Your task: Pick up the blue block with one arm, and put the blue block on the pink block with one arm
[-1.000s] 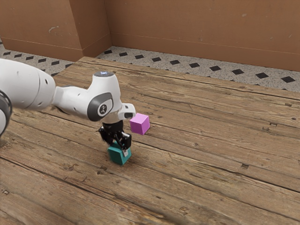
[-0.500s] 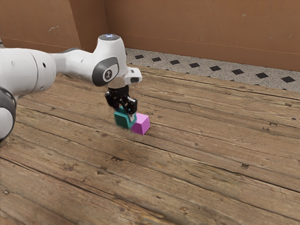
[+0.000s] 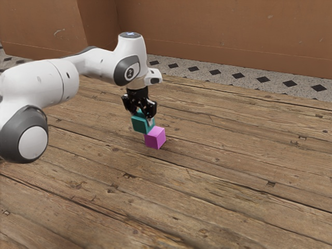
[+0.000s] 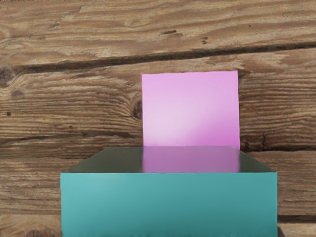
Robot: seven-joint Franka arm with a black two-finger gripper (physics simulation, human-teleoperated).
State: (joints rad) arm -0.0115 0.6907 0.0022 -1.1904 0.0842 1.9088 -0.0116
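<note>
- Fingers of our gripper (image 3: 141, 118) pinched the blue block (image 3: 138, 125) from two sides.
- We held it off the table (image 3: 233, 171), just above the pink block (image 3: 155, 138), offset toward the exterior view's left.

Side camera overlooks the table (image 3: 233, 171) from afar; wrist camera looks closely down; both show the pink block (image 3: 155, 138).

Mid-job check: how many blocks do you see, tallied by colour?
Teal block: 1 (held in the tool, just above the pink one)
Pink block: 1 (on the table)
Total: 2
</note>
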